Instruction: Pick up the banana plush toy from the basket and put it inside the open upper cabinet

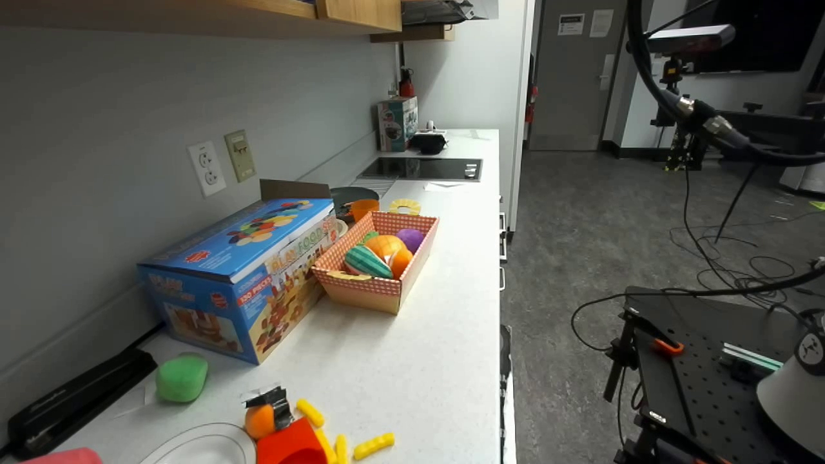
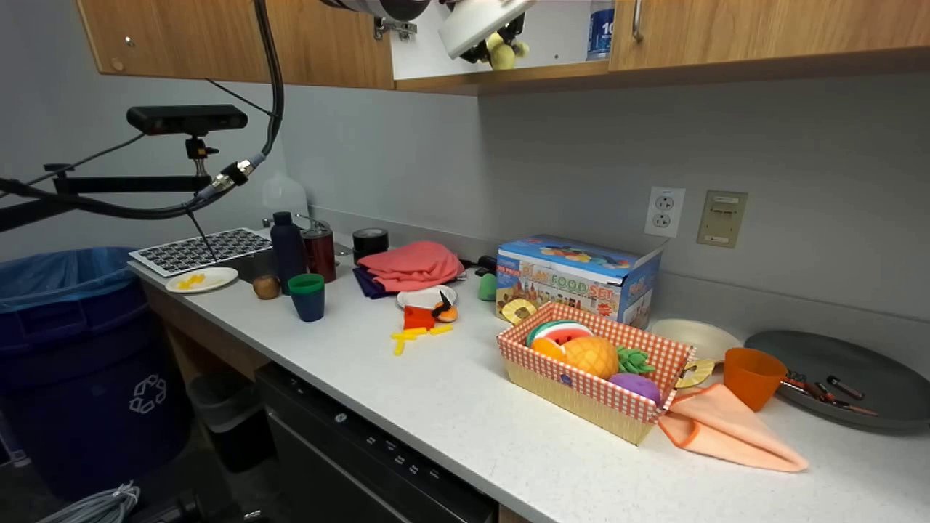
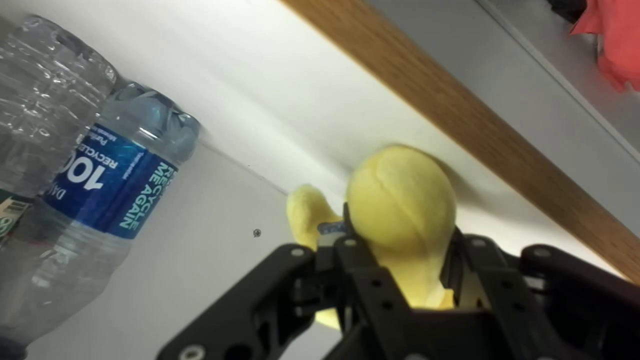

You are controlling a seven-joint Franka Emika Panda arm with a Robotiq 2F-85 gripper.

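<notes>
Gripper point(image 3: 400, 240) clamped on banana plush toy point(image 3: 402, 195), toy inside open upper cabinet point(image 3: 470, 120), resting contact undetermined, blue-labelled bottle point(image 3: 120, 175) at nine o'clock in wrist view, basket point(image 2: 574, 396) at six o'clock in an exterior view

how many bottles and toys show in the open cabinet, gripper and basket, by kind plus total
Clear bottles in the cabinet: 2
Yellow plush toy in the gripper: 1
Toy pineapple in the basket: 1
Toy watermelon slice, basket: 1
Toy orange, basket: 1
Purple toy, basket: 1
Total visible: 7
</notes>
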